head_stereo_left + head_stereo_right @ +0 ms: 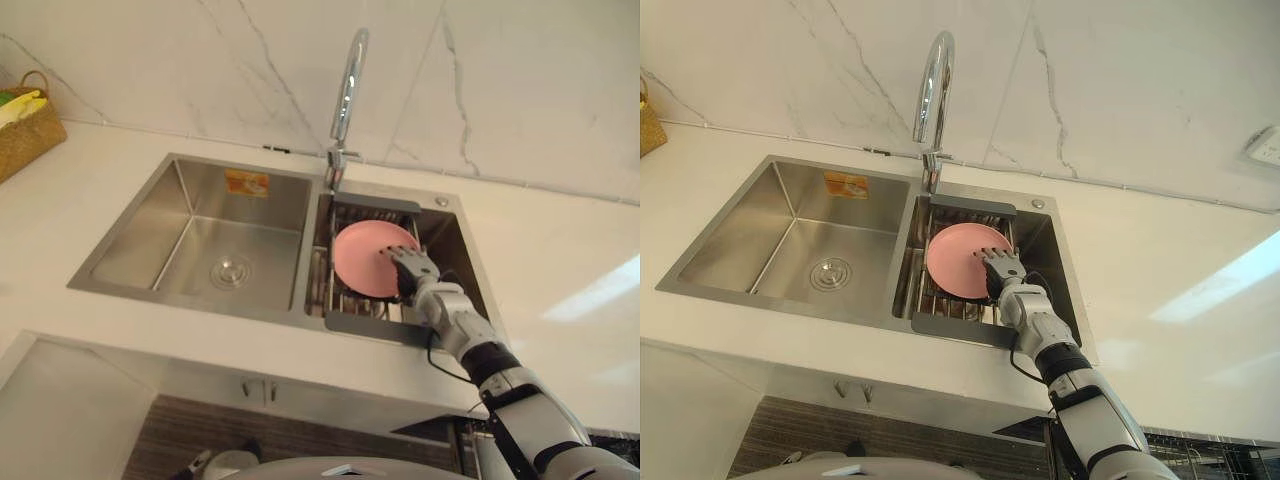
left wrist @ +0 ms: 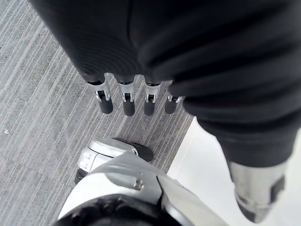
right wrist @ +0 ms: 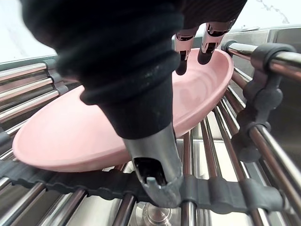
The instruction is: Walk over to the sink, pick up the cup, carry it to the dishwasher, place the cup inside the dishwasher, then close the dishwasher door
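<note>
A pink plate (image 1: pixel 362 258) lies tilted on the metal drain rack (image 1: pixel 350 303) in the right basin of the steel sink (image 1: pixel 185 298); I see no cup. My right hand (image 1: pixel 414 268) reaches into that basin at the plate's right edge. Seen from the right wrist, its straight fingers (image 3: pixel 181 65) hang over the plate (image 3: pixel 94 127), just past its rim, and its thumb (image 3: pixel 151 155) points down in front of the rim toward the rack bars. It has no closed grip on the plate. My left hand (image 2: pixel 126 102) hangs over the grey floor, fingers straight and empty.
A chrome faucet (image 1: pixel 346 88) arches over the divider between the basins. The left basin (image 1: pixel 230 245) holds just its drain. A woven basket (image 1: pixel 25 128) stands on the white counter at the far left. A marble wall rises behind the sink.
</note>
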`<state>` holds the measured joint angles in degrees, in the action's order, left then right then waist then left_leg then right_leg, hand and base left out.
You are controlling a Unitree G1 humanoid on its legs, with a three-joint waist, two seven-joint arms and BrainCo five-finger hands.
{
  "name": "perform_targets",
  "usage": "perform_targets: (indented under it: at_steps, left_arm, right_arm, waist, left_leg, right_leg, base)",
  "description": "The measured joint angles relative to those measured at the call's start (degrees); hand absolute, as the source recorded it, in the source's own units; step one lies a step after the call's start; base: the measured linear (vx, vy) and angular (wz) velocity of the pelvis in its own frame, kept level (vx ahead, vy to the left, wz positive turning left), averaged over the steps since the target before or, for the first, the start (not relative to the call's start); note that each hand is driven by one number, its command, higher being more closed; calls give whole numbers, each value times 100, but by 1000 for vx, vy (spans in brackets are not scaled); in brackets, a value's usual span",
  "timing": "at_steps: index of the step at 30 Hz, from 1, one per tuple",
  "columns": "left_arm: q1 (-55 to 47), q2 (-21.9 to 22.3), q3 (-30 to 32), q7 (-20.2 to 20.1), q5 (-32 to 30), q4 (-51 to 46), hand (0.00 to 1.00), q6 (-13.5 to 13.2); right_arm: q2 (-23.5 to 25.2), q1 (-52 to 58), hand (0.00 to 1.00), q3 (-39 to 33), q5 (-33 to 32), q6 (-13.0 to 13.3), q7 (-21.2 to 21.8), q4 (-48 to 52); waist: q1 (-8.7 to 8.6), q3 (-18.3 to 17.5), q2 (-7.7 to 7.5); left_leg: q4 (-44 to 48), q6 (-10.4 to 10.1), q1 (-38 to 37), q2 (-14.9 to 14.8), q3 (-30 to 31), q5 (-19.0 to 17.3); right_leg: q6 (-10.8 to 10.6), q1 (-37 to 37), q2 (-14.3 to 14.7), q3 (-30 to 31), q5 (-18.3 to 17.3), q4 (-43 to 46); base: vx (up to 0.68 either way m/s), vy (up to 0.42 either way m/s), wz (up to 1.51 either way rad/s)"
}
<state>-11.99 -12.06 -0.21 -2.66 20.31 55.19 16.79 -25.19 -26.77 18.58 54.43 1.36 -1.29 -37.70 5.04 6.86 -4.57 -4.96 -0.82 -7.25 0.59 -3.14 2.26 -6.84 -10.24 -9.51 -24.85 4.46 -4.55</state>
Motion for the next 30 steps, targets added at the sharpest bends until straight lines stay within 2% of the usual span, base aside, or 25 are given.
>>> perform_targets:
  at_steps: [8, 11, 15, 20, 23, 30]
  left_arm:
    - [16, -17, -2, -11, 30, 17, 0, -1]
    - [46, -23, -2, -13, 25, 66, 0, -1]
    - [74, -25, 0, -14, 8, 67, 0, -10]
    - [92, -21, 4, -33, -37, 108, 0, -66]
    - [92, -8, 4, -33, -41, 123, 0, -120]
    - [96, 32, 10, -33, -123, 121, 0, -189]
  right_arm:
    - [3, -190, 0, 193, -1, -10, -170, -430]
    - [2, -190, 0, 303, -1, -36, -442, -479]
    - [15, -115, 0, 328, 4, -22, -1053, -659]
    - [18, -52, 0, 328, 217, 216, -1716, -740]
    - [19, -53, 0, 326, 225, 243, -2064, -812]
    - [3, -60, 0, 306, 207, 237, -2164, -811]
  waist:
    - [10, 3, -31]
    - [18, 4, -34]
    - [55, 37, -48]
    - [25, 59, -45]
    - [13, 72, -24]
    - [55, 113, 40]
  left_leg:
    - [-3, -38, -33, 3, 88, 5]
    - [-3, -44, -49, -5, 96, 2]
    - [-3, -17, -48, -1, 53, -21]
    - [-2, -32, -48, 4, 14, -27]
    - [-2, 1, -49, 2, 15, -2]
    - [-2, -1, -84, 2, 24, 1]
  right_leg:
    - [35, -87, 0, -90, -40, 0]
    - [40, -119, 4, -109, -65, -1]
    - [15, -123, -9, -109, -83, 0]
    - [0, -117, -18, -107, -57, 0]
    - [-10, -115, -13, -110, -52, 0]
    - [-16, -151, -11, -118, -59, 1]
  base:
    - [-20, -1, 6]
    - [-32, 1, 5]
    - [0, 0, 0]
    - [22, 6, -1]
    - [0, 0, 0]
    - [0, 0, 0]
